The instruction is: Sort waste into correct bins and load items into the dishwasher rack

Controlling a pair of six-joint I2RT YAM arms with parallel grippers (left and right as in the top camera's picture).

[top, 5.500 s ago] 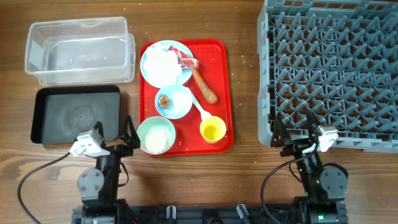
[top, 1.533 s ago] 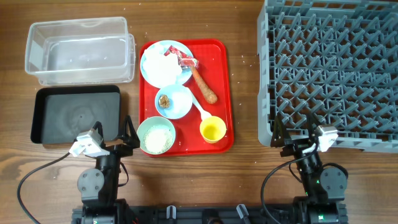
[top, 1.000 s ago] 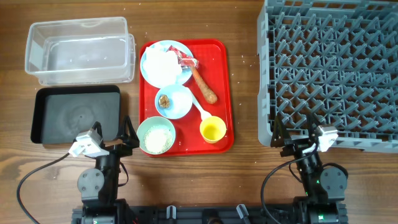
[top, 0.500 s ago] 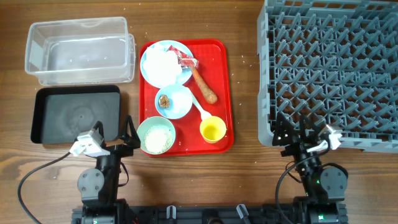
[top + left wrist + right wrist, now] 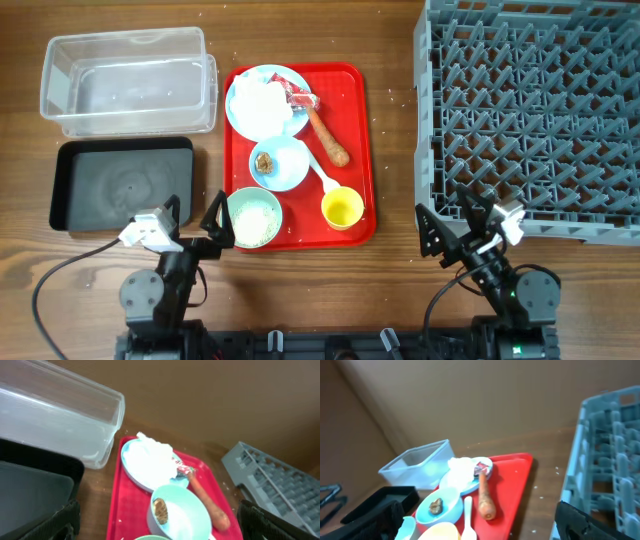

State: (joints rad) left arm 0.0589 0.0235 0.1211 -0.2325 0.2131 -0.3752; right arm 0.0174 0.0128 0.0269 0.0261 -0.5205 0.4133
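Both spread wide and empty, left end effector (image 5: 192, 217) and right end effector (image 5: 447, 228); everything sits crowded on the red tray (image 5: 365, 150). Grab the crumpled napkins (image 5: 262, 106) carelessly and the sausage stick (image 5: 327, 138) could roll, rice (image 5: 252, 218) could scatter

napkins (image 5: 265, 106) on blue plate (image 5: 237, 93), brown lump (image 5: 265, 161) in blue bowl (image 5: 287, 171), seemingly rice (image 5: 252, 219) in green bowl (image 5: 227, 208), upright yellow cup (image 5: 342, 208)

Robot lab: left arm (image 5: 150, 295), right arm (image 5: 525, 295)
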